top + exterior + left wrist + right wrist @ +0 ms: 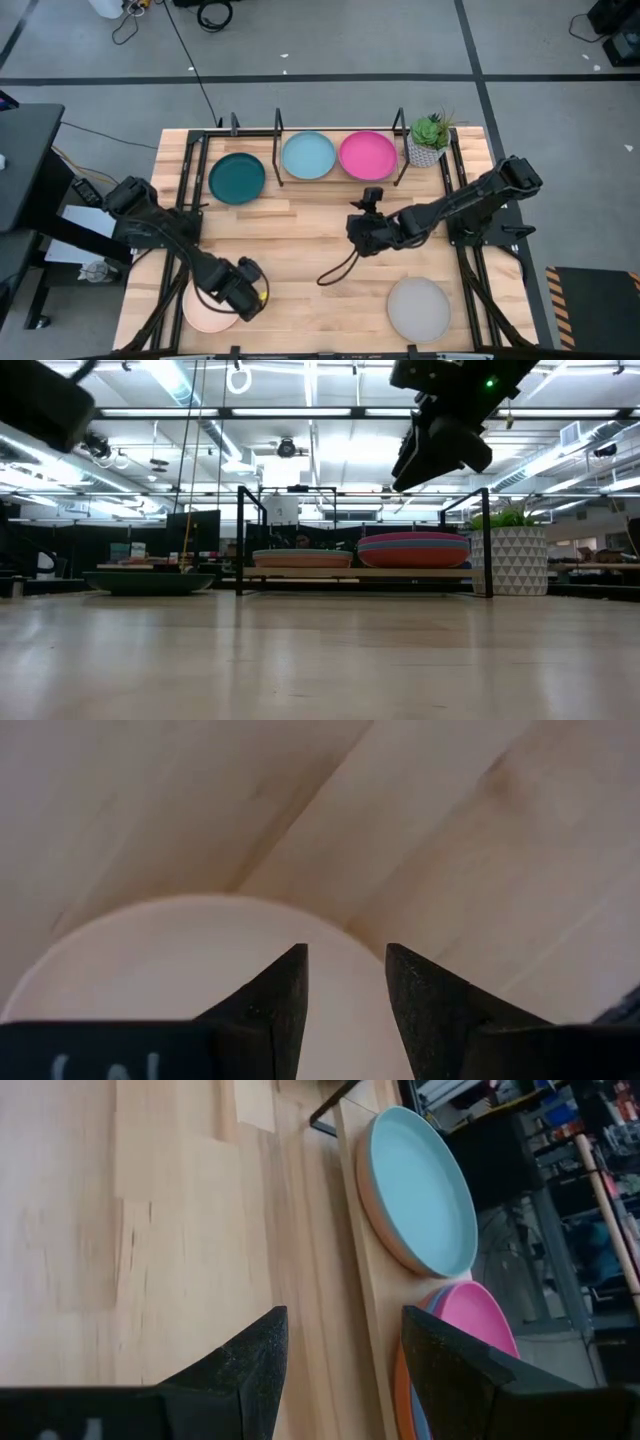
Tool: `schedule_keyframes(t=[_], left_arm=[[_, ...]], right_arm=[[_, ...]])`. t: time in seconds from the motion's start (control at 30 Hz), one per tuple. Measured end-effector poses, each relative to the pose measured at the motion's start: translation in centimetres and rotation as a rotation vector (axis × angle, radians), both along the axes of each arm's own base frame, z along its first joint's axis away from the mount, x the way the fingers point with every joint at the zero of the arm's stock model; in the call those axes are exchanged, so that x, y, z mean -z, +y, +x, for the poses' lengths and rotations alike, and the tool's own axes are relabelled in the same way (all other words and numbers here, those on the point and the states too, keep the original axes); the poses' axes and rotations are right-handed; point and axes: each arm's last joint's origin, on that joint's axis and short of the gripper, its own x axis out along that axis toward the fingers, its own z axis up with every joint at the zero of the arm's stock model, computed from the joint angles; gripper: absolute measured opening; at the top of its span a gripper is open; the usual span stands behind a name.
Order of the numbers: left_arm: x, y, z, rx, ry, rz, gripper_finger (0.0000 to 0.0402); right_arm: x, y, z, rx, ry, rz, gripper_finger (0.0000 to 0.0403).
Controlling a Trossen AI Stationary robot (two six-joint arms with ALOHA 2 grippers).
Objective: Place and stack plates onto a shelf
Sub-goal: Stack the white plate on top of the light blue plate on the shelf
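My left gripper (243,290) (345,960) is open, pointing down over the right-hand rim of the cream plate (203,311) (160,970), which lies flat near the table's near-left corner. My right gripper (360,232) (342,1325) is open and holds nothing, raised above the table's middle (440,445). The grey plate (420,308) lies flat near the near-right edge. The dark teal plate (237,178) (150,582) sits on the table left of the black shelf (278,130) (240,540). On the shelf, the light blue plate (308,156) (420,1190) tops one stack and the magenta plate (367,155) (470,1320) the other.
A small potted plant (430,140) (515,560) stands right of the shelf at the far edge. A dark cable (335,272) loops out from my right arm's wrist, above the table. Bare wood (310,310) lies between the cream and grey plates.
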Motion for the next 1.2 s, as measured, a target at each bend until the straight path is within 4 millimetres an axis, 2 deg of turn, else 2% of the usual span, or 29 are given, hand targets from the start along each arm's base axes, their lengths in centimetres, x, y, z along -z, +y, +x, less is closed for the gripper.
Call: schedule_keyframes(t=[0.17,0.37,0.57,0.67,0.83,1.0,1.2], left_arm=[[0.7,-1.0,-0.4,-0.063,0.000,0.004,0.0144],[1.6,-2.0,0.4,-0.069,-0.053,-0.042,0.0144],[3.3,-2.3,0.5,-0.083,0.032,-0.028,0.0144],[3.4,-2.3,0.5,-0.056,0.032,-0.025,0.0141],[3.4,-2.3,0.6,-0.013,0.019,-0.009,0.0097],[2.6,-2.7,1.0,0.070,-0.008,-0.010,0.0018],[-1.3,-3.9,2.2,0.281,-0.074,0.013,0.0015]], right_arm=[[-0.2,-0.6,0.6,-0.031,-0.006,0.009,0.0201],[-0.4,-1.5,1.4,-0.067,-0.019,0.030,0.0201],[-0.5,-2.2,1.8,-0.099,-0.018,0.064,0.0201],[-0.5,-2.4,1.9,-0.095,-0.019,0.064,0.0201],[-0.5,-2.6,1.9,-0.089,-0.020,0.065,0.0201],[-0.5,-2.5,1.9,-0.098,-0.020,0.075,0.0201],[-0.5,-2.4,2.0,-0.109,-0.026,0.113,0.0201]])
